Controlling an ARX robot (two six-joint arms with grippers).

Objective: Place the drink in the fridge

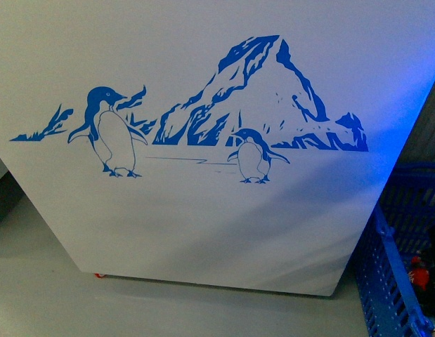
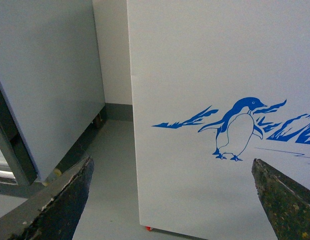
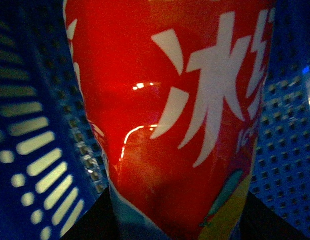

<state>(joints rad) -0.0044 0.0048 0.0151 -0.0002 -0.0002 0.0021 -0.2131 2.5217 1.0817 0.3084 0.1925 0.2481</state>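
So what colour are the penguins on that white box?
Blue: the penguins and mountain are printed on the white fridge. Front view shows it best.

Glossy red label on the drink (image 3: pixel 165 125), perforated blue plastic crate (image 1: pixel 386 281), smooth matt white fridge (image 1: pixel 203 232)

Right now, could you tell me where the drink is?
The drink fills the right wrist view, standing inside the blue crate, which the front view shows just to the right of the fridge.

The chest freezer (image 1: pixel 203 225) stands on the floor (image 1: pixel 48 295), cabinet (image 2: pixel 49 75) to its left, crate (image 1: pixel 389 281) to its right; the drink bottle (image 3: pixel 165 125) seemingly sits inside the crate.
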